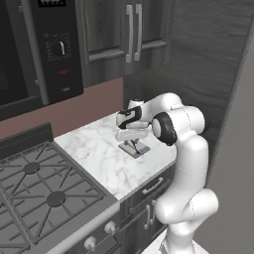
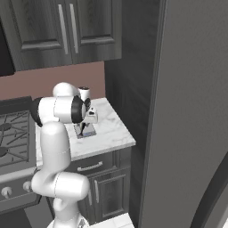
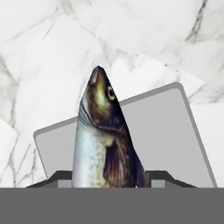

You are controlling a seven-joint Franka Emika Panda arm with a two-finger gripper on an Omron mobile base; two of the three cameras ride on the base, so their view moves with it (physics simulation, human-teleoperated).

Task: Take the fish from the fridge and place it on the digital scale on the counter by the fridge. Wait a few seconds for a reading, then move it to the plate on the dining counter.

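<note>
Hand view looks straight down the fish [image 3: 105, 135]: head pointing away from the camera, eye and gill clear, body running back between the two finger tips at the bottom edge. Behind it lies the scale [image 3: 175, 135], a flat grey slab on the marble counter [image 3: 43, 52]. The fish hangs head-first over the slab; whether the head touches it cannot be told from here.

Left base view shows the gripper [image 1: 133, 141] pointed down over the scale [image 1: 140, 150], with a thin dark shape, probably the fish, between the fingers. The counter [image 1: 104, 158] sits between the stove [image 1: 44, 193] and the fridge wall [image 1: 238, 149]. Right base view agrees: the gripper [image 2: 84, 125] is low over the scale [image 2: 88, 132], near the middle of the short counter [image 2: 111, 129], with the fridge [image 2: 191, 111] just beside.

The claw is clenched on the fish, gripping the body just behind the head.

Handling judgement: small and light, no strain on the grip. The skin looks smooth and likely slick, and the body tapers toward the tail, so a hold near the tail could slide off. Mid-body across the thicker flanks seems the safest place to pinch. The flesh probably gives a little, so firm but not crushing. Held upright like this, it would topple on release and should be laid flat on the slab.
</note>
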